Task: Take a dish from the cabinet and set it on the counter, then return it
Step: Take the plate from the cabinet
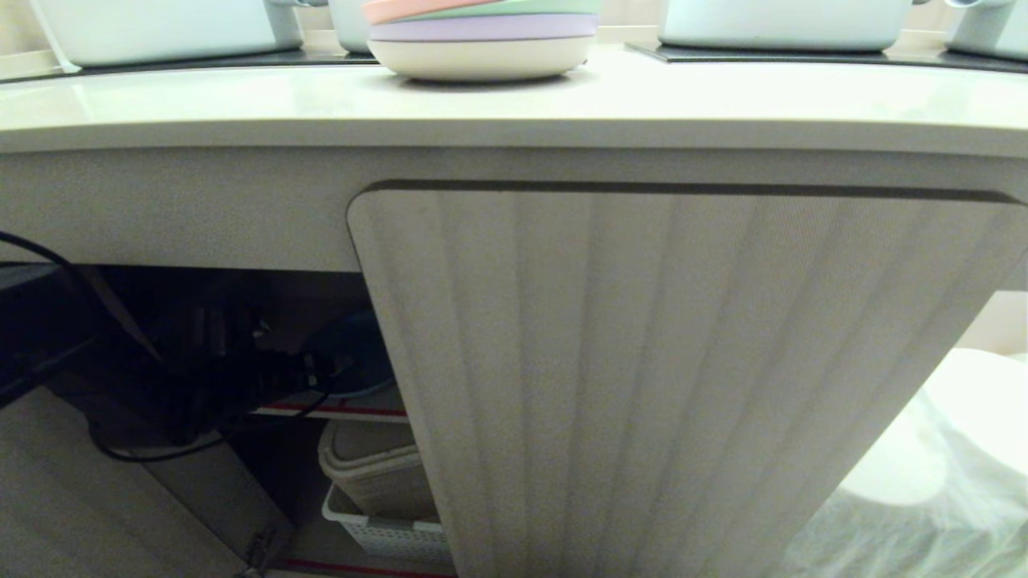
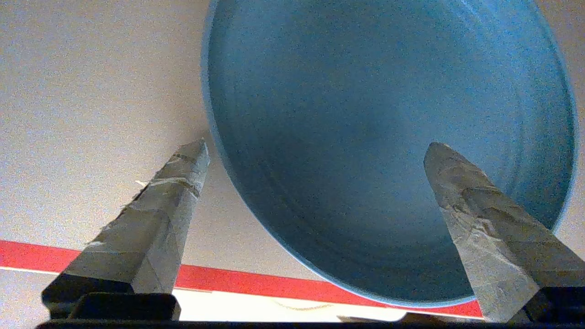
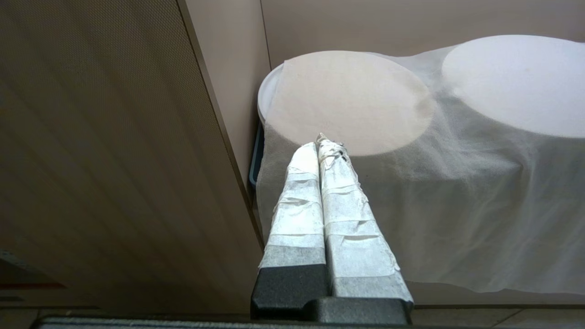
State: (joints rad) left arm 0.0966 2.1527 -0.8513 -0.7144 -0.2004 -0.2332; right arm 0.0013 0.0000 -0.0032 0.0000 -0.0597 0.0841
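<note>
Parked low at the right beside the closed ribbed cabinet door (image 3: pixel 114 160): right hand (image 3: pixel 322 141), taped fingers pressed together, pointing at white cloth-draped round shapes (image 3: pixel 352 100). Reaching into the open left bay of the cabinet (image 1: pixel 201 225): left hand (image 2: pixel 315 151), fingers spread wide, holding nothing, one finger (image 2: pixel 160 214) off the rim and the other over the dish (image 2: pixel 388 137). Light-blue dish lying on the red-edged shelf (image 2: pixel 256 283). Below that shelf, a beige bin (image 1: pixel 373 466) in a white basket (image 1: pixel 385 534). Farther up on the worktop (image 1: pixel 514 104), a stack of pastel plates (image 1: pixel 482 36).
</note>
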